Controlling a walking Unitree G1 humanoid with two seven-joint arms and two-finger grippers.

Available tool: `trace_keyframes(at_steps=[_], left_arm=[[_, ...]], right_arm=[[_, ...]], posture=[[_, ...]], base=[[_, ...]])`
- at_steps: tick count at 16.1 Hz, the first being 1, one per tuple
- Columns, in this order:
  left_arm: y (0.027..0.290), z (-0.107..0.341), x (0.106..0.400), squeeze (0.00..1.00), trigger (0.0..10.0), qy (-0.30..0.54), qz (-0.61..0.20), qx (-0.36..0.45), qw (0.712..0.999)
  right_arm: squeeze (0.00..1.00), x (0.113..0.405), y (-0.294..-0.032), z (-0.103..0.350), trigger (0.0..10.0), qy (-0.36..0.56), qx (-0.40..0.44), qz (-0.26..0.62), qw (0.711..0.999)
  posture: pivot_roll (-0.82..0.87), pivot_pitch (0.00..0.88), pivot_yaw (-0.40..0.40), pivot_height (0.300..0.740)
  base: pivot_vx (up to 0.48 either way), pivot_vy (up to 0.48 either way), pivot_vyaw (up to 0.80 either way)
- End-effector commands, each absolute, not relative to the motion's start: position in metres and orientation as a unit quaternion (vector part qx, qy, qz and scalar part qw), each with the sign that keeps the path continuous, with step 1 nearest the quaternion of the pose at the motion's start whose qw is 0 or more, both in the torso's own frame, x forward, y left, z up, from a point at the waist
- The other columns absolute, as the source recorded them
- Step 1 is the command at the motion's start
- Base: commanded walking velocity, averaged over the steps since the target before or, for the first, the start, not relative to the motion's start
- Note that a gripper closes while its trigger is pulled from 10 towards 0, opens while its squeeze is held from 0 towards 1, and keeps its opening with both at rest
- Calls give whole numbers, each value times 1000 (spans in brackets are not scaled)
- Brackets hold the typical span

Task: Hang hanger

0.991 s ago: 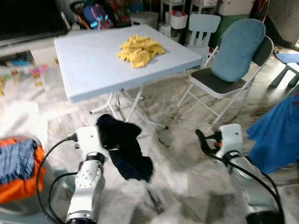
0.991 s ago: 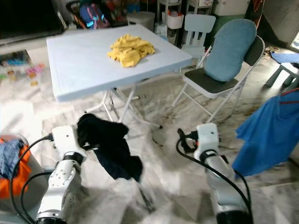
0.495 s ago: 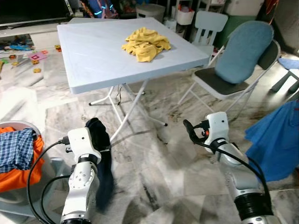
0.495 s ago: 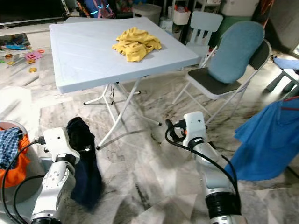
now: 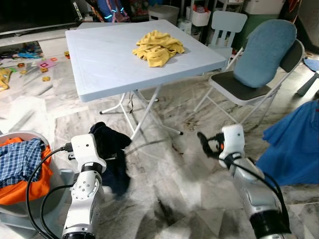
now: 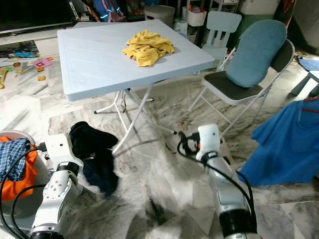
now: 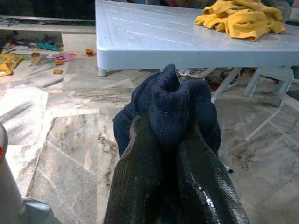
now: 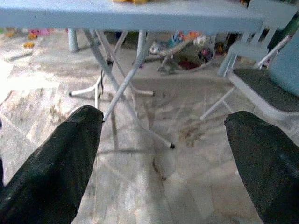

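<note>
My left gripper (image 7: 166, 135) is shut on a dark navy garment (image 5: 110, 149), held low in front of the table. The cloth bunches over the fingertips (image 7: 142, 133) and trails down toward the floor. My right gripper (image 8: 163, 121) is open with nothing between its fingers, held low over the marble floor near the folding chair (image 5: 249, 74). A blue garment (image 5: 294, 144) hangs at the far right, with a thin red line (image 6: 311, 98) at its top edge.
A light blue folding table (image 5: 99, 55) stands ahead with a yellow cloth (image 5: 158, 47) on it. A laundry basket (image 5: 10, 211) with plaid and orange clothes is at my left. A white child's chair (image 5: 227, 25) and toys (image 5: 45, 64) lie further back.
The whole view has shifted, so the camera moved. The navy garment has swung in my left gripper, from hanging straight down to bunched toward the table. My right gripper stays open.
</note>
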State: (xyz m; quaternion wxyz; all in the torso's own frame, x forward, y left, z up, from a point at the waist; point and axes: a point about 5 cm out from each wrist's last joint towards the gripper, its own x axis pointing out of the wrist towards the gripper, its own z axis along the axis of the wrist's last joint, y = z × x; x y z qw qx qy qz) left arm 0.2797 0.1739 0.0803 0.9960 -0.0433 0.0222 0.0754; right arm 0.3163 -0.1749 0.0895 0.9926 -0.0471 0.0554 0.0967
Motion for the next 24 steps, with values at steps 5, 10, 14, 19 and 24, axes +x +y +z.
trace_keyframes(at_steps=[5, 10, 14, 19, 24], left_arm=[[172, 92, 289, 0, 10000, 0, 61, -38, 997], [169, 89, 288, 0, 10000, 2, 56, -40, 998], [173, 90, 286, 0, 10000, -1, 55, -33, 998], [172, 91, 286, 0, 10000, -7, 36, -19, 999], [169, 94, 288, 0, 10000, -12, 12, -5, 1000]], right_arm=[[0, 316, -174, 90, 10000, 48, -42, 90, 994], [0, 316, -171, 91, 10000, 46, -42, 95, 994], [0, 317, -166, 90, 10000, 47, -38, 99, 993], [0, 317, -164, 88, 10000, 49, -36, 96, 994], [0, 318, -159, 86, 10000, 50, -31, 93, 994]], posture=[[-75, 0, 10, 740], [-77, 0, 7, 740], [-75, 0, 7, 740], [-72, 0, 20, 740], [-68, 0, 40, 740]], base=[[0, 0, 0], [0, 0, 0], [0, 0, 0], [0, 0, 0], [0, 0, 0]])
